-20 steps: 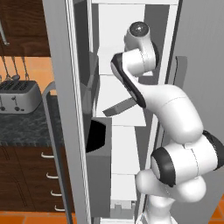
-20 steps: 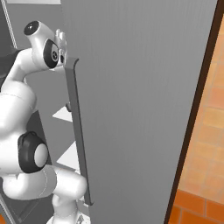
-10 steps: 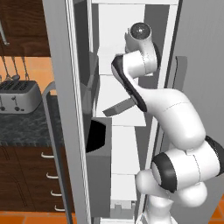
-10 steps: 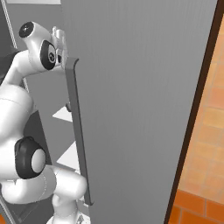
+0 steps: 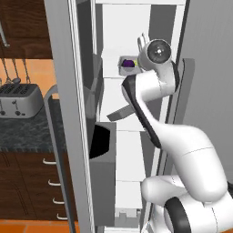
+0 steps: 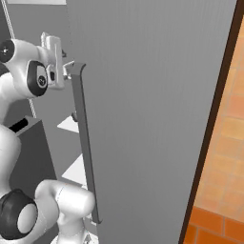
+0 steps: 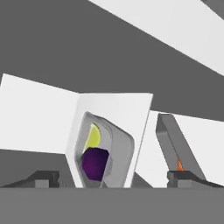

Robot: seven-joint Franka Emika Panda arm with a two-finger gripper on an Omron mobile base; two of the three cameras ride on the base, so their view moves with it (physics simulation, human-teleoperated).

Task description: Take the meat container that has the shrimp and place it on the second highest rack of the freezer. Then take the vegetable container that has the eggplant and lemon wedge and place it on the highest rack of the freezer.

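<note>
The vegetable container [image 5: 128, 65] [image 7: 109, 151] rests on the highest rack of the freezer [image 5: 113, 27], holding the dark-purple eggplant [image 5: 129, 63] [image 7: 94, 163] and the lemon wedge [image 7: 93, 137]. My gripper [image 5: 142, 44] [image 7: 114, 179] is open just in front of it, a fingertip on either side and touching nothing. One rack lower lies the grey meat container [image 5: 119, 112] [image 7: 171, 142], tilted, with a bit of the orange shrimp [image 7: 179, 165] showing.
The fridge door [image 6: 147, 95] stands closed on my right, its long grey handle [image 6: 84, 143] close to my wrist. A dark door bin [image 5: 103, 142] juts out on the left. A toaster [image 5: 17, 100] sits on the dark counter [image 5: 25, 136] beyond.
The gripper has opened and let go of the vegetable container, which now rests on the top rack. The hand has drawn back a little from the shelf.
</note>
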